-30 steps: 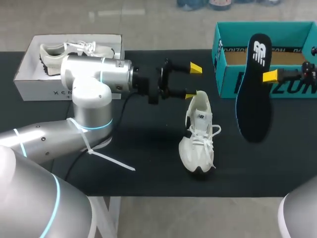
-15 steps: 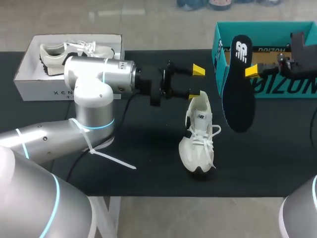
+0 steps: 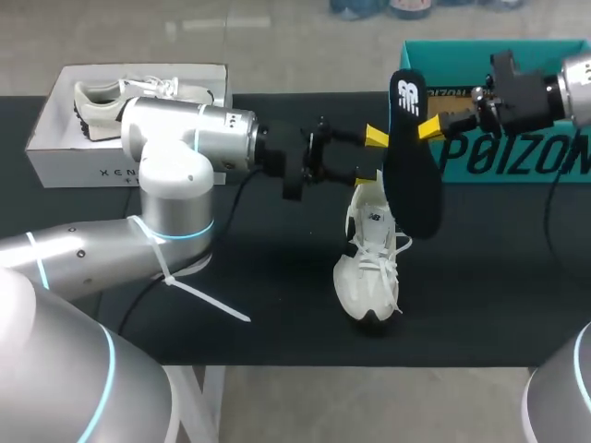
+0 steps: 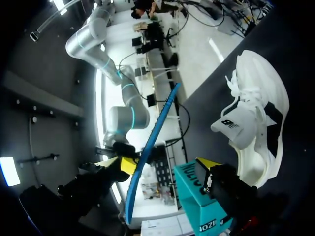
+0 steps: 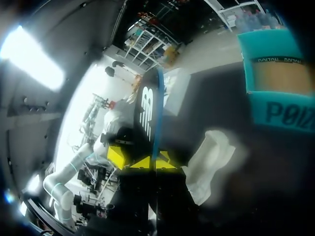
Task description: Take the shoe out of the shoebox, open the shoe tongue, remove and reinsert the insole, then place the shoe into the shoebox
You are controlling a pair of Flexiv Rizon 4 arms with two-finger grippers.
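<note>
From above, the right gripper [image 3: 428, 128] in the upper right shows only one yellow tip, its other finger hidden behind the black insole [image 3: 412, 175] it grips. The insole hangs upright at centre frame, white logo at the top, covering part of the teal shoebox [image 3: 517, 159], which is cut off at the right edge. Just below it the white shoe [image 3: 370, 254] stands on the black table [image 3: 277, 305], toe towards the bottom of the frame. The left gripper [image 3: 371, 157], at centre, is spread wide beside the insole. A white box [image 3: 55, 157] in the upper left holds another pale shoe. In the left wrist view, the insole [image 4: 147, 157] is edge-on, a thin blue-rimmed strip between the parted fingers of the left gripper [image 4: 162, 166]; the shoe [image 4: 256, 118] lies ahead, tongue raised. In the right wrist view, the right gripper [image 5: 145, 160] is clamped on the insole [image 5: 147, 113], and the shoe [image 5: 209, 162] beside it is blurred.
</note>
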